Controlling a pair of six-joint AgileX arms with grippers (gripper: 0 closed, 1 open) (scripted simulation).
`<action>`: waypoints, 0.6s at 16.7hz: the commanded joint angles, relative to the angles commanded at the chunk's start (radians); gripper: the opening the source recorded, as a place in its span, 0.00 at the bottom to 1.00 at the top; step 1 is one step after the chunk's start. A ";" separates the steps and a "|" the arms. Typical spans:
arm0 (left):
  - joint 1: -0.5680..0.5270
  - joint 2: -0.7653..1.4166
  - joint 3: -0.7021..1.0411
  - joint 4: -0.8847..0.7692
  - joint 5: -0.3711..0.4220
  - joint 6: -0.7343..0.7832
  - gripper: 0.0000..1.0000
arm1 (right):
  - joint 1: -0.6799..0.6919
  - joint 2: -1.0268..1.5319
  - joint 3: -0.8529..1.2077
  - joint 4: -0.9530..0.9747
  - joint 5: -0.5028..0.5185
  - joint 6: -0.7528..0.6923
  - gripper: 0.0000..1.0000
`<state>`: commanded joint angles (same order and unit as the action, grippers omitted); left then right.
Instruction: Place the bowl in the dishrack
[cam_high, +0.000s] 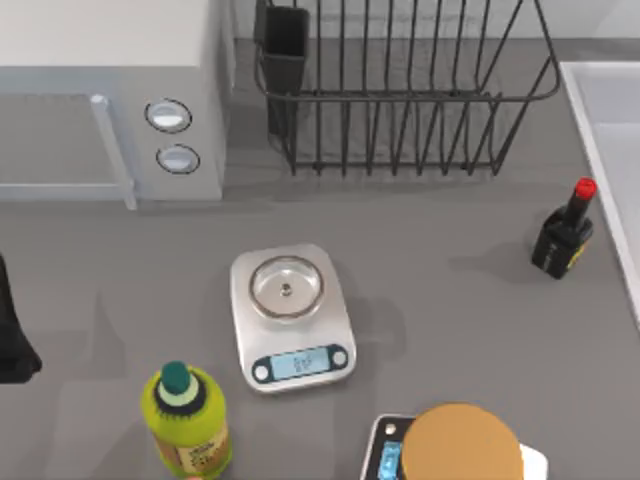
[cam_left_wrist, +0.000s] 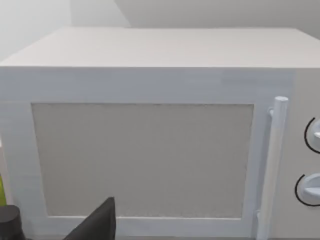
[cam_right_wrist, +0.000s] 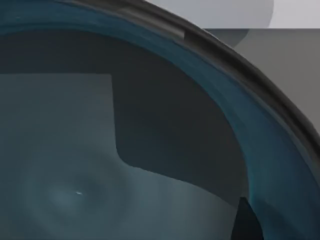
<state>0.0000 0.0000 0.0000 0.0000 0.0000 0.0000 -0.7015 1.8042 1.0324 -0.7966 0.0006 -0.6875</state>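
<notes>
Teal bowl (cam_right_wrist: 125, 150) interior close under right wrist camera; right jaws state: cannot tell. Black wire dishrack (cam_high: 400, 100) at counter (cam_high: 450, 300) rear. Left arm parked, left edge.

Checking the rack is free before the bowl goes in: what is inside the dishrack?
Between the prongs of the dishrack only grey table shows through the wires. The dark utensil cup sits at its left corner; the cup's inside cannot be seen.
</notes>
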 joint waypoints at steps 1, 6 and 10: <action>0.000 0.000 0.000 0.000 0.000 0.000 1.00 | 0.000 0.000 0.002 -0.002 0.000 0.000 0.00; 0.000 0.000 0.000 0.000 0.000 0.000 1.00 | -0.009 -0.009 0.164 -0.170 0.000 -0.008 0.00; 0.000 0.000 0.000 0.000 0.000 0.000 1.00 | -0.013 -0.033 0.408 -0.479 0.000 -0.015 0.00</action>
<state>0.0000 0.0000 0.0000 0.0000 0.0000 0.0000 -0.7140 1.7713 1.4404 -1.2755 0.0006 -0.7024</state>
